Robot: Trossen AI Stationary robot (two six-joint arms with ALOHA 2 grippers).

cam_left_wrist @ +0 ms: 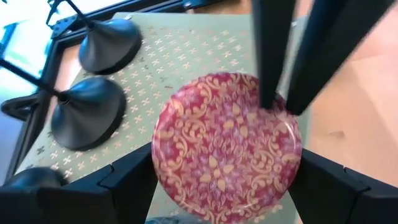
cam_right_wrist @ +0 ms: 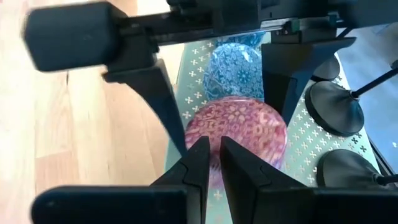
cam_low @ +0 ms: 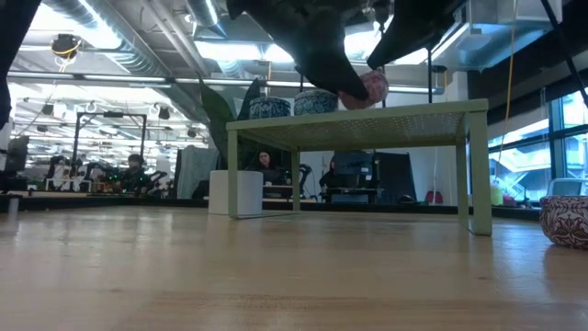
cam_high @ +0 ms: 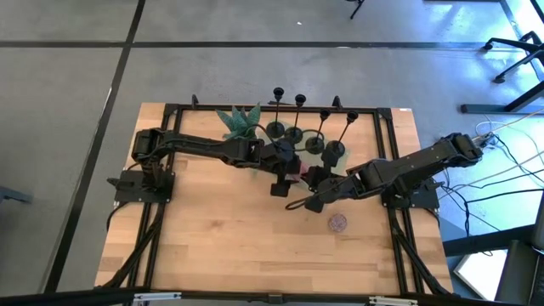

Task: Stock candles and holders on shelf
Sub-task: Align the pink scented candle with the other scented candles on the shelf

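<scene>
A pink-red patterned candle (cam_left_wrist: 227,146) sits between the fingers of my left gripper (cam_left_wrist: 227,177), over the edge of the pale green perforated shelf (cam_low: 367,124). My right gripper (cam_right_wrist: 216,158), fingers nearly together, stands with its tips at the candle's top face. Two bluish candles (cam_low: 269,108) (cam_low: 315,101) lie flat on the shelf. Black holders (cam_left_wrist: 87,118) (cam_left_wrist: 109,43) stand on their disc bases farther back on the shelf (cam_left_wrist: 186,56). A second pink-red candle (cam_high: 338,223) lies on the wooden table. My left gripper pinches the pink-red candle by its round rim (cam_left_wrist: 155,149), one finger on each side. The candle is lifted just above the shelf's edge and shows slightly tilted in the low view (cam_low: 372,87). My right gripper's fingertips (cam_left_wrist: 270,99) stand at the candle's top face near its rim; whether they touch it I cannot tell.
A green plant (cam_high: 240,121) stands at the shelf's far left. The holders' thin stems (cam_high: 299,115) rise behind both grippers. Bare wooden table (cam_high: 238,238) lies toward the near edge.
</scene>
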